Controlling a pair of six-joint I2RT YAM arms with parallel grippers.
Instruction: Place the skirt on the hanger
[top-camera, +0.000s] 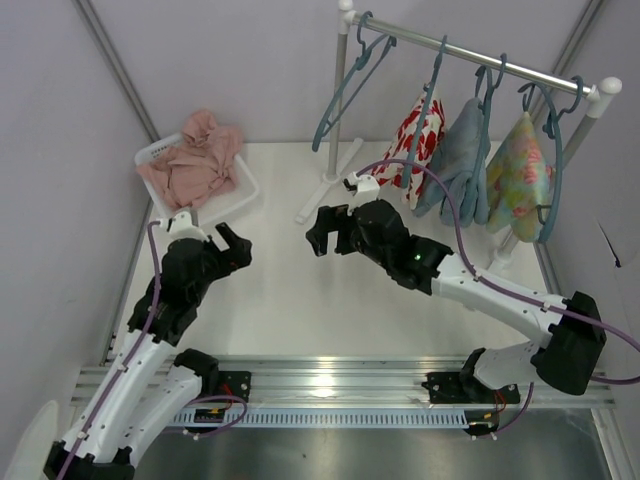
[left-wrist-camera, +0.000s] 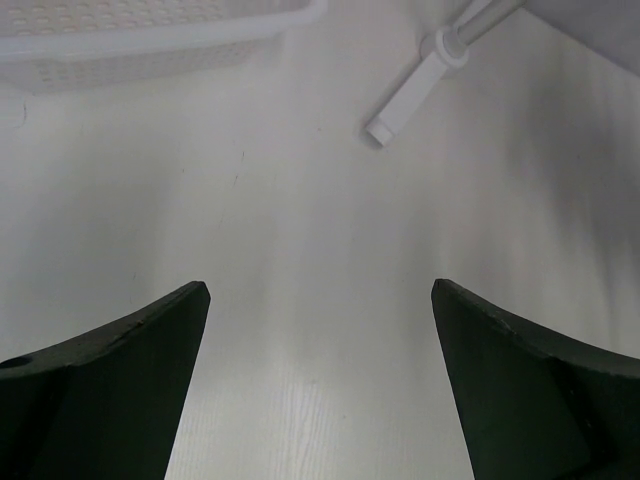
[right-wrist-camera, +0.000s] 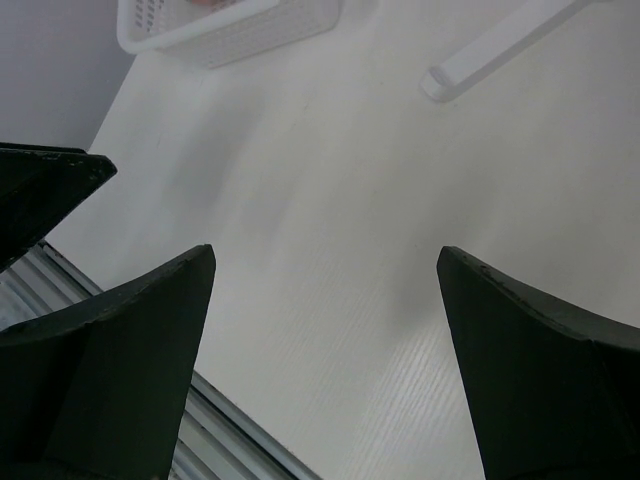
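Skirt (top-camera: 424, 128) on hanger (top-camera: 432, 93) — L gripper (left-wrist-camera: 320, 296), R gripper (right-wrist-camera: 326, 258) agape (empty).

The left fingers (top-camera: 235, 247) and the right fingers (top-camera: 320, 230) are spread wide over the white worktop (top-camera: 300, 310), tips turned toward each other but apart, with nothing between them. Just beyond the left fingers sits a white basket (top-camera: 247, 190) heaped with pink cloth (top-camera: 195, 160). Beyond and right of the right fingers, the skirt (top-camera: 420, 135) hangs on the hanger (top-camera: 433, 85) from a rail (top-camera: 520, 70). A blue garment (top-camera: 462, 160) and a green flowered garment (top-camera: 520, 175) hang farther right.
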